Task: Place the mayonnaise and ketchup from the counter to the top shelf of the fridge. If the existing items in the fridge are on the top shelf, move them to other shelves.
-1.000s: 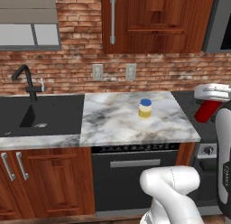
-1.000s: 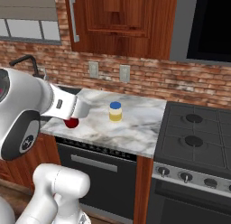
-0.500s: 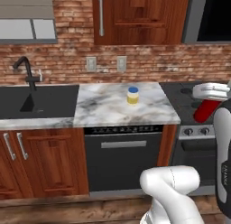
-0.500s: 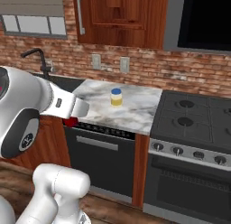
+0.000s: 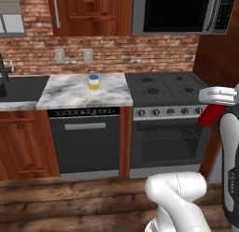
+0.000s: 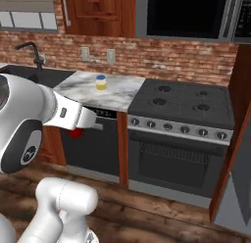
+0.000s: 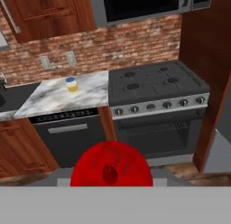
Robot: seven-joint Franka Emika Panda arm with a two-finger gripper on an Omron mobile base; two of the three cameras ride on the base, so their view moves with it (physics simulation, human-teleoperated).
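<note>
Gripper [image 5: 215, 101] clamping ketchup [image 5: 209, 115], carrying it in air at arm's end, in front of stove [image 5: 165, 88], well apart from counter [image 5: 70, 91]. Mayonnaise [image 5: 94, 82] sitting upright on counter near brick wall [image 5: 140, 53], left of stove. Ketchup's red top showing large in hand view [image 7: 112, 166].
</note>
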